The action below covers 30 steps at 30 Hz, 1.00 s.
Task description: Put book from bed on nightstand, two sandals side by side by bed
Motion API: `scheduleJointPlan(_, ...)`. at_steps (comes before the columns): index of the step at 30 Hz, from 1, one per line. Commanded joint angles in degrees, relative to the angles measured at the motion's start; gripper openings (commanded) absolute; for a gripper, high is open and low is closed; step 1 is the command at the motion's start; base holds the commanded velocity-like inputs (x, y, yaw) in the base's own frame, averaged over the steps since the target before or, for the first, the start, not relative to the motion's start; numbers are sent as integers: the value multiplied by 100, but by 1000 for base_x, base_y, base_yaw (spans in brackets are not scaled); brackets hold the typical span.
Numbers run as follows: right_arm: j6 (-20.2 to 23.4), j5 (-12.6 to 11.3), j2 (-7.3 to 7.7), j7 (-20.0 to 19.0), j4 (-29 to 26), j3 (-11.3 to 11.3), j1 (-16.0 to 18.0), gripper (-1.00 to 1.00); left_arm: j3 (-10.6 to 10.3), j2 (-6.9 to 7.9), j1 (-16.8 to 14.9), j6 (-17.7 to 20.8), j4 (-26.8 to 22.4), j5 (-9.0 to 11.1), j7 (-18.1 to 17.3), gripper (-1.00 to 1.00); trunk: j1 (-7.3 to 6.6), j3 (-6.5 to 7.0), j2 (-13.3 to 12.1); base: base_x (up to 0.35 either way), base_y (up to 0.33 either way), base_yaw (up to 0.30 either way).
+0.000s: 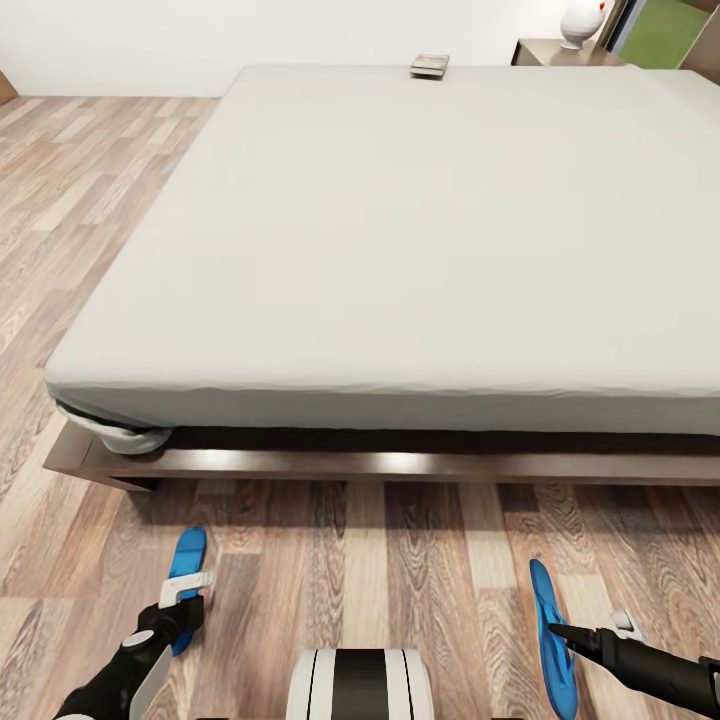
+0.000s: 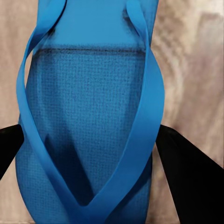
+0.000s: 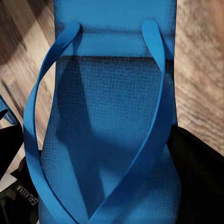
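Head view, foot of bed (image 1: 400,230): two blue sandals held up off the plank floor (image 1: 400,560), one in each gripper, well apart. Left sandal (image 1: 186,572) at lower left, left gripper (image 1: 185,598) over it. Right sandal (image 1: 552,640) at lower right, tilted on edge, right gripper (image 1: 590,632) at its side. Book (image 1: 430,66) at top centre, on the mattress's far edge; nightstand (image 1: 550,50) at upper right.

Wrist views: each sandal (image 2: 88,121) (image 3: 107,126) sits between dark fingers (image 2: 186,172) (image 3: 196,163).

Step in hand (judged): the sandal pairing. Next move calls for bringing the two together, parallel, beside the bed frame; book untouched.
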State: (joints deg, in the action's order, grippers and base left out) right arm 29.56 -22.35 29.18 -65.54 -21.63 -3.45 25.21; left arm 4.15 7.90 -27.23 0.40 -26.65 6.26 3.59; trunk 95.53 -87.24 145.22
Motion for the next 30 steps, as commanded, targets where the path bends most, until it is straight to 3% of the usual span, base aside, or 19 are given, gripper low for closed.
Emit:
scheduleJointPlan(1,50,-24,0,-11,1,-7,1,-100,-11,-2,-1,-32,50,55,10,-100,-1,-3,1,0,0,0)
scheduleJointPlan(9,50,-24,0,-11,0,-7,1,-100,-11,-6,-1,-88,140,50,16,-100,-1,-3,1,0,0,0)
scheduleJointPlan(30,50,-24,0,-11,1,-7,1,-100,-11,-8,-1,-92,142,50,19,-100,48,-424,27,0,0,0)
